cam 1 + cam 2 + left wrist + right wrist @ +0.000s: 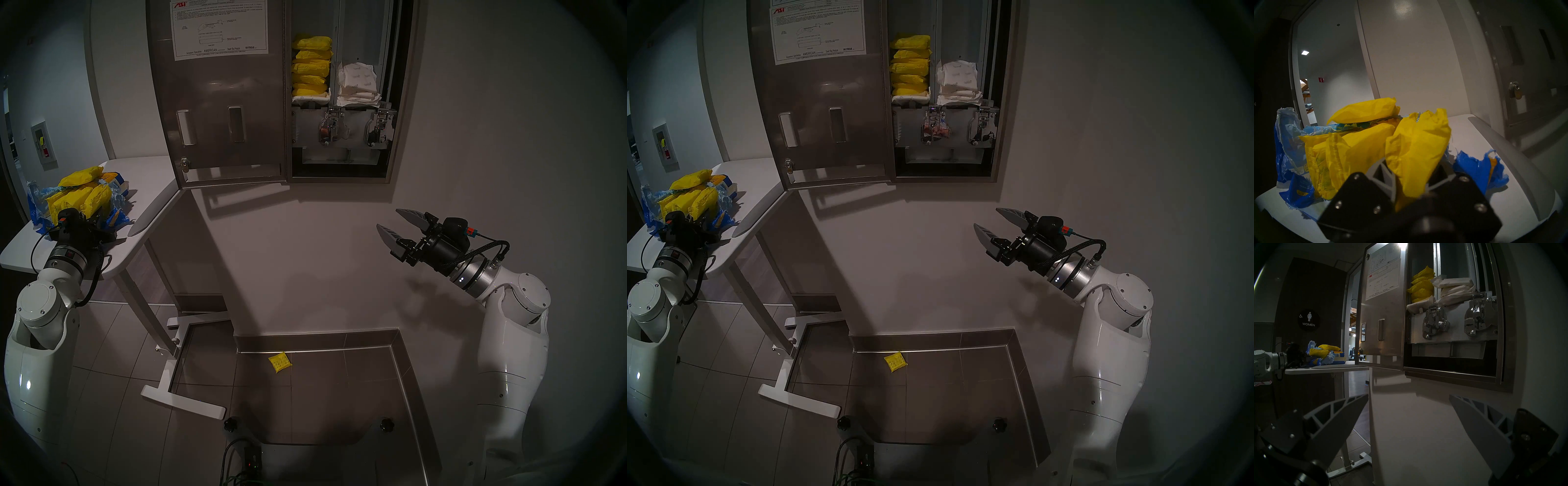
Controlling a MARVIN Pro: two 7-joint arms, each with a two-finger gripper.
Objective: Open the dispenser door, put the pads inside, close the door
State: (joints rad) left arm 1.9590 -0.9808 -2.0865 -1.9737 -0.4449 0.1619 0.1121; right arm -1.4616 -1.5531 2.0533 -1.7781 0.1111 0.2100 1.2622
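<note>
The dispenser door (pixel 220 101) hangs swung open to the left, its instruction sheet facing me. Several yellow pads (pixel 311 66) are stacked in the cabinet's left column. More yellow pads (pixel 73 197) lie heaped on the white table (pixel 149 176). My left gripper (pixel 1412 169) is shut on one yellow pad (pixel 1417 144) at the right of that heap; its fingers (pixel 1388 174) are largely covered by the wrapper. My right gripper (pixel 390 220) hovers open and empty below and to the right of the cabinet, fingertips pointing toward the wall.
White-wrapped pads (pixel 358 85) fill the cabinet's right column above two chrome mechanisms (pixel 330 127). A torn blue bag (pixel 1480 168) lies around the heap. One yellow pad (pixel 280 362) lies on the tiled floor near the baseboard. The table's leg frame (pixel 176 373) stands left of it.
</note>
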